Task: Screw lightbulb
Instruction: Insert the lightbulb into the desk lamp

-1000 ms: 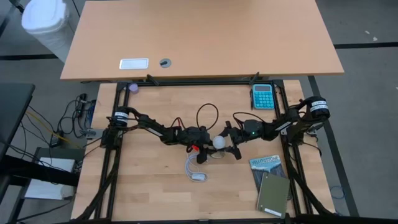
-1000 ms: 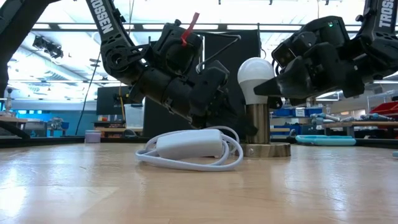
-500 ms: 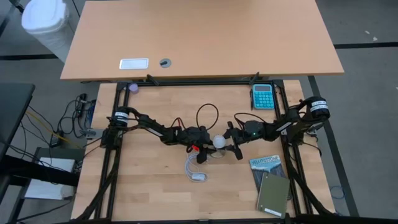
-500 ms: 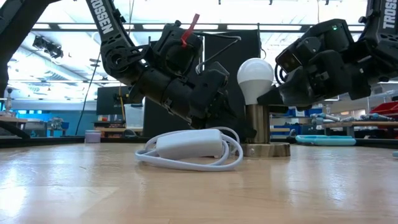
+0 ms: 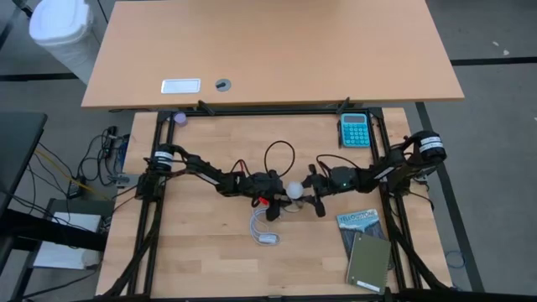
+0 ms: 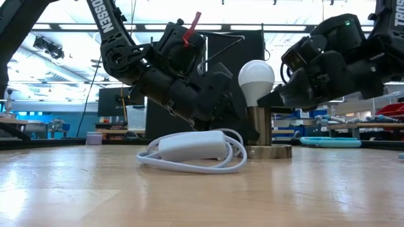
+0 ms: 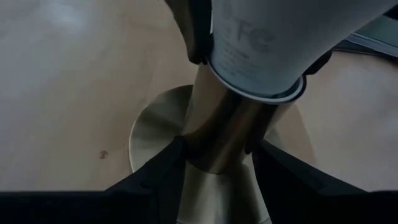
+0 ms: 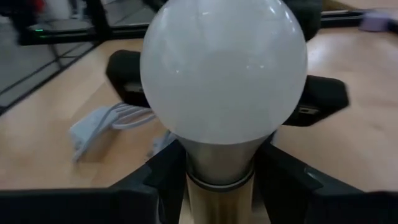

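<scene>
**Bulb upright in its holder, 2 pincers at its neck**

From above, both arms meet at the middle of the tabletop (image 5: 210, 268). The lightbulb (image 5: 294, 190) shows as a small white dot between the left pincer (image 5: 277, 190) and the right pincer (image 5: 310, 191). A white cord with its switch box (image 5: 265, 231) lies just in front of them. A calculator (image 5: 354, 130) sits well apart toward the back, and 2 booklets (image 5: 363, 246) lie off to the right.

From table height, the lightbulb (image 6: 256, 81) stands upright on a brass holder (image 6: 259, 129) whose round foot rests flat on the wood. Its long axis runs straight up and down, globe on top, base down inside the holder. The left pincer (image 6: 235, 129) comes in low against the holder's stem, apparently to brace it so it cannot spin. The right pincer (image 6: 268, 102) reaches in at the bulb's neck, the place from which a twist would be applied.

The left wrist camera looks along the stem (image 7: 221, 134): the 2 dark fingers (image 7: 163, 173) press on it from either side, pinching the holder just beneath the bulb's printed collar (image 7: 255, 62).

The right wrist camera faces the frosted globe (image 8: 224, 68) head-on. Its fingers (image 8: 166, 168) flank the grey neck under the globe, close in on both sides. Whether they already bear on it I cannot tell.
</scene>
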Controlling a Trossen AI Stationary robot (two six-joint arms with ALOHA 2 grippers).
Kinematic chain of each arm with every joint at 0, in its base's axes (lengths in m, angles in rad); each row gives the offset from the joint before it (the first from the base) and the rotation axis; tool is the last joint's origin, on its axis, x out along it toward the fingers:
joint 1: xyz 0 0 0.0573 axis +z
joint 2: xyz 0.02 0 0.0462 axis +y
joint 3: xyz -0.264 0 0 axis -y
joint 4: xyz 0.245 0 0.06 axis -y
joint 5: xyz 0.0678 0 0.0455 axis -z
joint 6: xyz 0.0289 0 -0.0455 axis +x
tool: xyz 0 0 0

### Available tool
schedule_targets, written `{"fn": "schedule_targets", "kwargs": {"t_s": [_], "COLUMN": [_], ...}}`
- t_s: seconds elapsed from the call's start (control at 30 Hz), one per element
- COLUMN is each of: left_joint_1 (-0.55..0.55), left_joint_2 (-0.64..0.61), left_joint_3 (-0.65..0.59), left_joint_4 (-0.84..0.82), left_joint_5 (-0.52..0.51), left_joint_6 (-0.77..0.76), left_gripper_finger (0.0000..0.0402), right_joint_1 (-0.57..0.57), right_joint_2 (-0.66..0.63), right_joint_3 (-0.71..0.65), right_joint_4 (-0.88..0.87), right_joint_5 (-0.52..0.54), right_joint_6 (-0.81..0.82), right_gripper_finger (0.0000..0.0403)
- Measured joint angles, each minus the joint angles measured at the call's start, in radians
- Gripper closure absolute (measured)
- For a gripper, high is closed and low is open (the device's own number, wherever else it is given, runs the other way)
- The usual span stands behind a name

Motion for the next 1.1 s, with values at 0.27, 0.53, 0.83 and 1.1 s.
{"fn": "schedule_targets", "kwargs": {"t_s": [0.27,0.53,0.83,1.1], "left_joint_1": [0.000,0.002,0.001,-0.005], "left_joint_2": [0.000,0.000,0.000,0.001], "left_joint_3": [0.000,0.001,0.001,0.000], "left_joint_4": [0.001,0.002,0.004,0.016], "left_joint_5": [-0.045,-0.076,-0.139,-0.206], "left_joint_6": [-0.026,-0.049,-0.081,-0.100], "left_gripper_finger": [0.0213,0.0213,0.0213,0.0213], "right_joint_1": [0.079,0.151,0.167,0.186], "right_joint_2": [-0.001,-0.001,0.000,0.000], "right_joint_3": [0.000,0.001,0.013,0.069], "right_joint_4": [-0.006,-0.014,-0.037,-0.130], "right_joint_5": [0.216,0.407,0.471,0.574], "right_joint_6": [0.065,0.093,0.160,0.194], "right_gripper_finger": [0.0230,0.0231,0.0231,0.0231]}}
